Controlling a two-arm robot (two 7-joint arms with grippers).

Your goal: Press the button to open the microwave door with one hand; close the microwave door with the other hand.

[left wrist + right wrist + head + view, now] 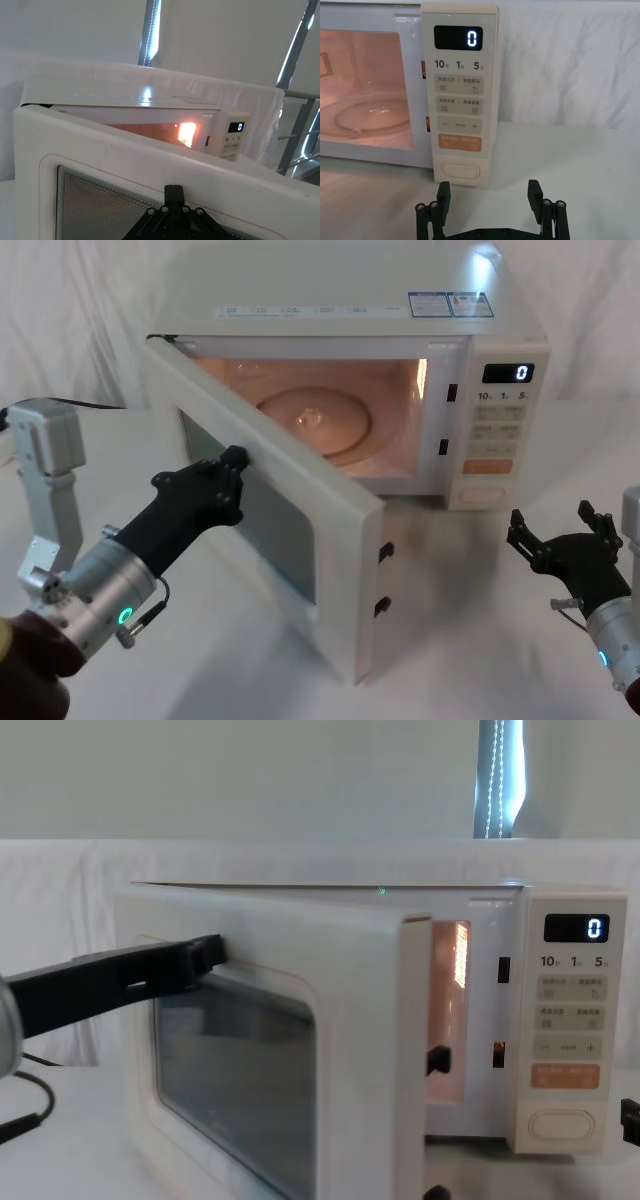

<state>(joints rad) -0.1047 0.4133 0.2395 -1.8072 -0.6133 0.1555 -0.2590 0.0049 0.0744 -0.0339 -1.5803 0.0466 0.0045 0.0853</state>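
Microwave door (300, 530): swung half open, lower corner cut off in chest view.
Left gripper (232, 462): fingers closed, tip against the door's window edge.
Right gripper (558, 532): fingers spread, empty, before the panel.
Button (461, 170): panel's bottom, untouched.

White table (470, 640), cloth-covered. Directly on it: one cream microwave (330, 300), set toward far centre, door swung open to the left over the near table surface.
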